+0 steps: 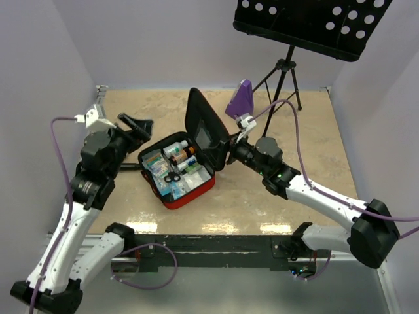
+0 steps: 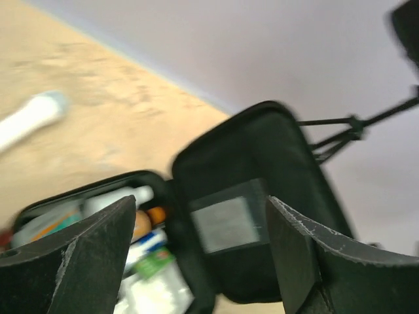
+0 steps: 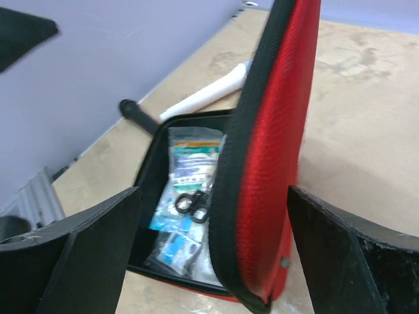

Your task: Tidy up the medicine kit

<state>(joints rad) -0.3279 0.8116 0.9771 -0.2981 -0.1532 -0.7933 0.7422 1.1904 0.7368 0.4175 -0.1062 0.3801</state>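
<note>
The medicine kit (image 1: 190,197) lies open at the middle of the table (image 1: 308,137), its tray facing up and its lid (image 1: 207,133) standing nearly upright along the tray's two o'clock side. Inside the tray I can see scissors (image 1: 171,176), flat packets (image 1: 157,163) and small bottles (image 1: 179,151) lying side by side, so I judge the sorting is mostly done and the step in hand is closing the case. My left gripper (image 1: 140,124) hangs at about ten o'clock from the kit, just off its corner, fingers spread and nothing between them. From its wrist view I look past both fingers at the black lining and the lid's pocket (image 2: 226,222). My right gripper (image 1: 231,152) sits at about three o'clock, behind the lid, and it is released too. In its wrist view the red shell of the lid (image 3: 275,131) stands between my two wide fingers without either seeming to press on it. Next, I think, the right hand has to tip the lid over toward eight o'clock, down onto the tray, pushing on the red back rather than pinching it. The left hand should keep the tray from sliding, and nothing tall should stick up under the rim. Where the zip pull sits, I cannot tell.
</note>
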